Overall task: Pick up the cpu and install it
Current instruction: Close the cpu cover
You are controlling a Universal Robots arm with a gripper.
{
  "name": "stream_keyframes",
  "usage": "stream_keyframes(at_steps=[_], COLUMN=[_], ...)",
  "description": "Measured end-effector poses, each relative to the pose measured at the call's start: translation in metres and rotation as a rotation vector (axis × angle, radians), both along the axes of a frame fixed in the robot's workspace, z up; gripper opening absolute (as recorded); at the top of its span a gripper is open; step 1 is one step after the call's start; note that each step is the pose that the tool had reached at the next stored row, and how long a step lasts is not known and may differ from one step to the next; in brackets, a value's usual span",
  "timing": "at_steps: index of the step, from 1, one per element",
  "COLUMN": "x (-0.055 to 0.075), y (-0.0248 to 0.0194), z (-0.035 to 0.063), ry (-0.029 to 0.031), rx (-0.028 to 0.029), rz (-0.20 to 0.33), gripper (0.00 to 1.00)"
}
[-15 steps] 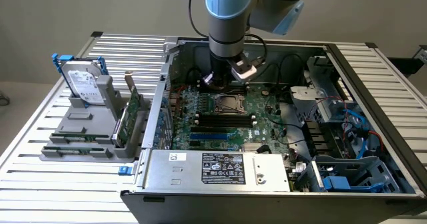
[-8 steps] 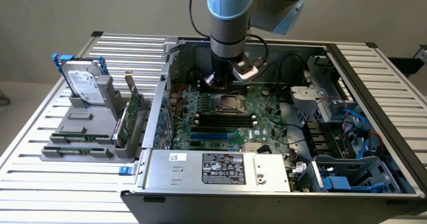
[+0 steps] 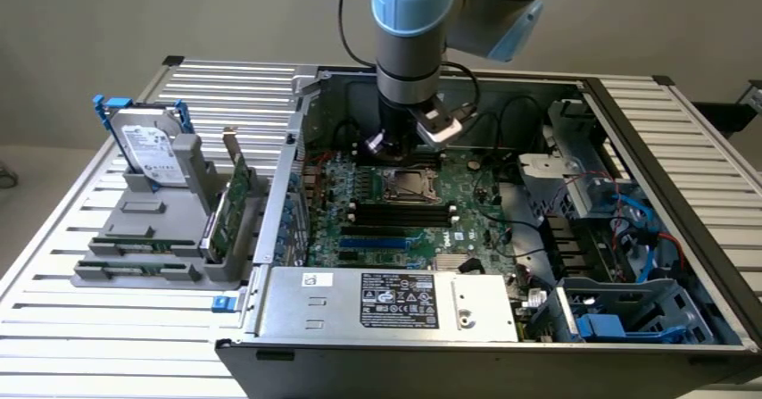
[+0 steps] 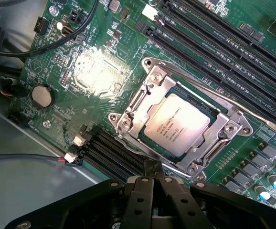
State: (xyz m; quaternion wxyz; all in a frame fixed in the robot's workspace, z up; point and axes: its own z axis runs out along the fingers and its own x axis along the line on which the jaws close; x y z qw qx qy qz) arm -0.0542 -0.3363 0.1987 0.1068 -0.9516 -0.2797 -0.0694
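The cpu (image 4: 176,125) lies flat in the socket (image 4: 183,129) on the motherboard (image 4: 104,43), its silvery top plate facing up with printed text on it, the metal frame around its edges. The socket lever (image 4: 224,102) runs along one side of the frame. In the exterior view the socket (image 3: 411,185) sits toward the far side of the board, with the dark memory slots (image 3: 399,213) just nearer the case's front edge.

The pincer (image 4: 154,183) is clenched, its black fingers together and holding nothing, hanging just above the board beside the socket frame. In the exterior view the arm (image 3: 411,24) comes straight down into the open case (image 3: 666,176), the pincer (image 3: 399,145) just beyond the socket.

The case lies on its side on a counter (image 3: 107,328) of pale ribbed metal slats. A power supply (image 3: 393,303) with a black label fills the case's near edge. Near the counter's edge on the exterior view's left, a grey rack (image 3: 155,229) holds a hard drive (image 3: 149,153) with blue handles, standing upright, and green cards (image 3: 238,203) beside it. Behind is a plain beige wall (image 3: 143,15).
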Motion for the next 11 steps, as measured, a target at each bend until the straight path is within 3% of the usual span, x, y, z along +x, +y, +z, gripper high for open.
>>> stream_keyframes(at_steps=[11], x=[0.0031], y=[0.0], z=[-0.0018], ry=[0.0001], rx=[-0.0076], rz=[0.001], gripper=[0.11])
